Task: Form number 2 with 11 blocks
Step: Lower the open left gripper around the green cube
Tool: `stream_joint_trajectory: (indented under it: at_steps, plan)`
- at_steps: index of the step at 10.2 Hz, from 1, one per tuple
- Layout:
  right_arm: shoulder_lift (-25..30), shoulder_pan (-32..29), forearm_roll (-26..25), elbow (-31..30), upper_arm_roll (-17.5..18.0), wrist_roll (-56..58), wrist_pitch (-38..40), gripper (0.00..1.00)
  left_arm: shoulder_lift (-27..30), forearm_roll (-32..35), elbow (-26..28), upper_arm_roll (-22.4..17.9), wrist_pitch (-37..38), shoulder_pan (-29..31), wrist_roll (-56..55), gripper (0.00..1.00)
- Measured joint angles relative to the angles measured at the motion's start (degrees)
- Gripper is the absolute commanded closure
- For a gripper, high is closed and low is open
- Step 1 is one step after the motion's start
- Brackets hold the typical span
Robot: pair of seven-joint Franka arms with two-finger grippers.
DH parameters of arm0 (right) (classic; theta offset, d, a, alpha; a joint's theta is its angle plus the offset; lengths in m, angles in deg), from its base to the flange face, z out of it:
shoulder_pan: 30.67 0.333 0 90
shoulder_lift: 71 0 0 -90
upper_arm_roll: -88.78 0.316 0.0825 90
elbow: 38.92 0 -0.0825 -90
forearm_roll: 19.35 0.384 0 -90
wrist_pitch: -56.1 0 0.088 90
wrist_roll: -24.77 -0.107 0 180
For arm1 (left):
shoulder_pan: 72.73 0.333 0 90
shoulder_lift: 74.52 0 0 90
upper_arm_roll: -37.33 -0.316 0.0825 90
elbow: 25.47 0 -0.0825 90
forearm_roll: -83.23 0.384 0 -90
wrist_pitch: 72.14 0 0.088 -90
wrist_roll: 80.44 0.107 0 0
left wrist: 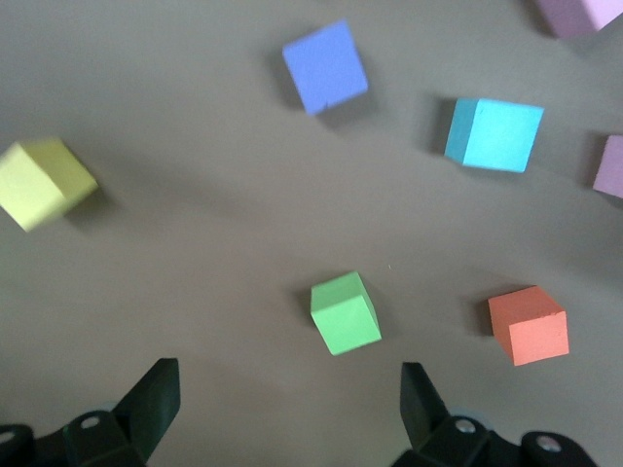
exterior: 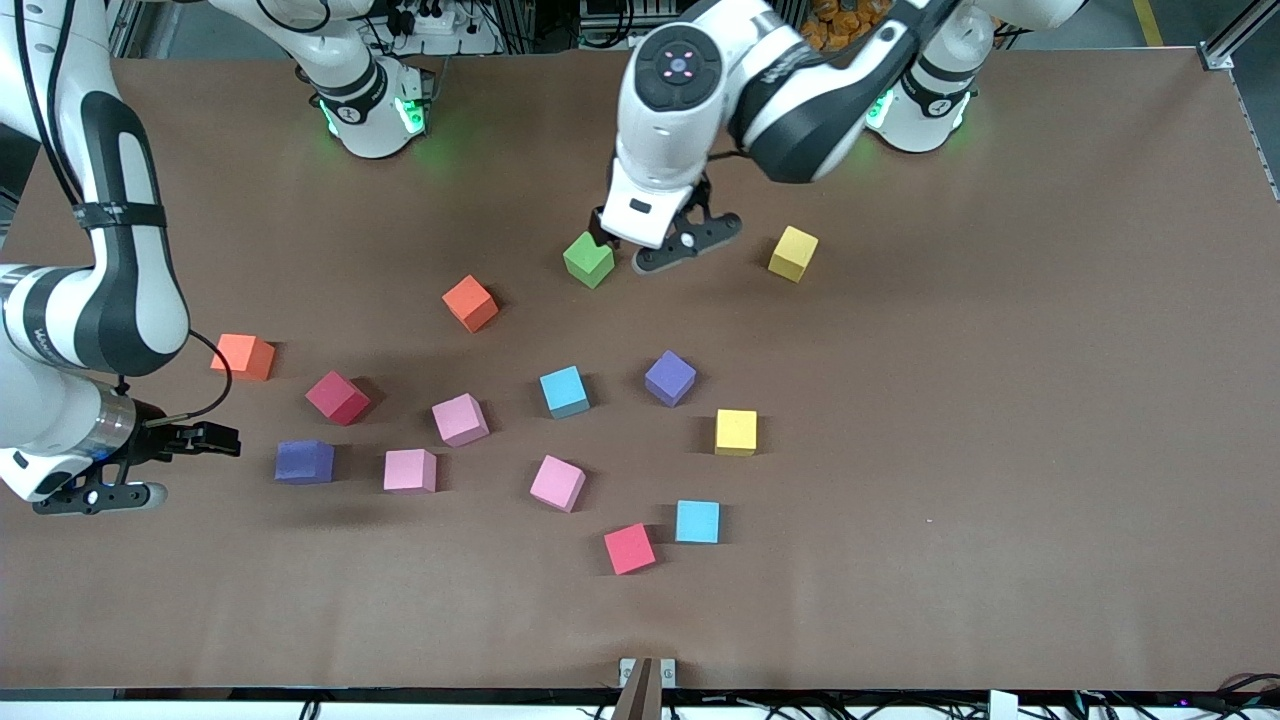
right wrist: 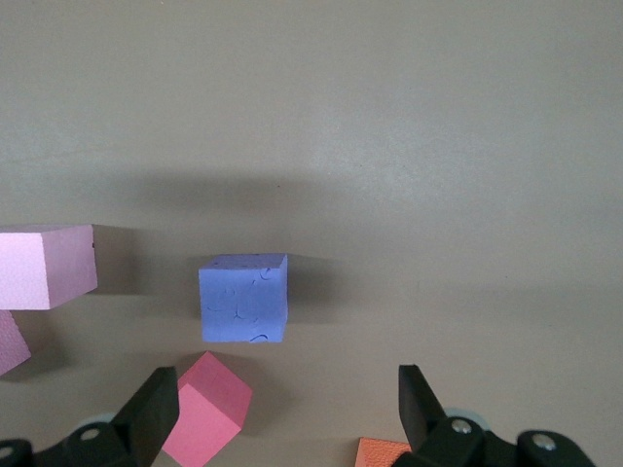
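Several blocks lie scattered and apart on the brown table; no number 2 shows among them. My left gripper hangs open beside and above the green block, which in the left wrist view lies just ahead of the open gripper as the green block. My right gripper stands open at the right arm's end of the table, next to a purple block. In the right wrist view the gripper holds nothing; the purple block lies ahead and a red block lies by one finger.
Around the middle lie an orange block, a light blue block, a purple block, pink blocks and a yellow block. Another yellow block sits beside the left gripper. An orange block lies near the right arm.
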Motion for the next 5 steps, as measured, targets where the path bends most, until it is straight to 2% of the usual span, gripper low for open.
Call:
stream_joint_trajectory:
  at_steps: [3, 5]
  plan:
    - [0.11, -0.35, 0.00, 0.43, -0.12, 0.00, -0.12, 0.00, -0.46, 0.11, 7.43, 0.98, -10.23, -4.85, -12.48, 0.00]
    - [0.05, -0.74, 0.00, 0.42, -0.21, -0.01, -0.12, 0.00, -2.33, 3.40, 8.84, 1.01, -13.05, -6.55, -18.26, 0.00]
